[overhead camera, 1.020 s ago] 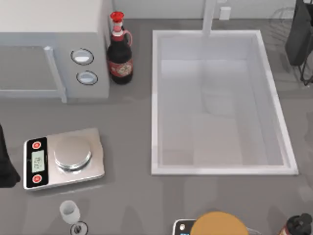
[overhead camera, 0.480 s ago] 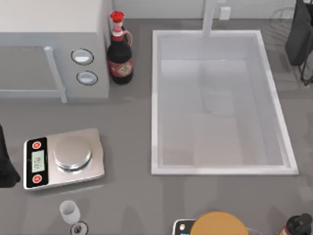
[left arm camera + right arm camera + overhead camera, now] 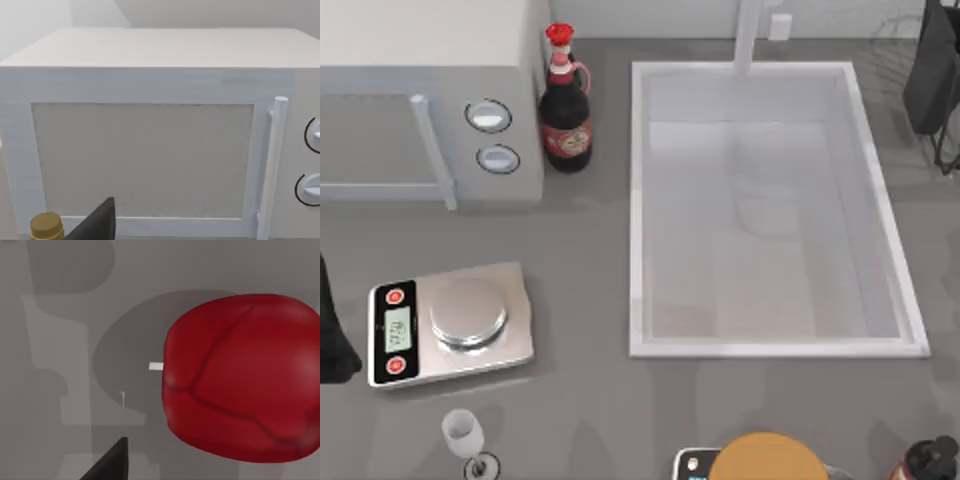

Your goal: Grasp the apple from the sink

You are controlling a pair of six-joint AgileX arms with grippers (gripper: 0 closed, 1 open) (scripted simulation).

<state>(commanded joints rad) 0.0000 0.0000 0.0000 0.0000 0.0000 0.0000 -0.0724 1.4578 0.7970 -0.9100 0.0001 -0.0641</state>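
On the desk (image 3: 590, 400), the sink (image 3: 636, 200) is set toward the right. The right end effector (image 3: 932, 90) is out of the top camera's view, and the left end effector (image 3: 330, 335) is parked at the left edge (how far either is open cannot be told). The apple (image 3: 242, 377) is seen close under the right wrist camera, off-centre, on a grey surface. A closure from here is judged likely to clip 1 side and roll the glossy fruit away.

Apple (image 3: 240, 380) glossy dark red; sink (image 3: 638, 200) white
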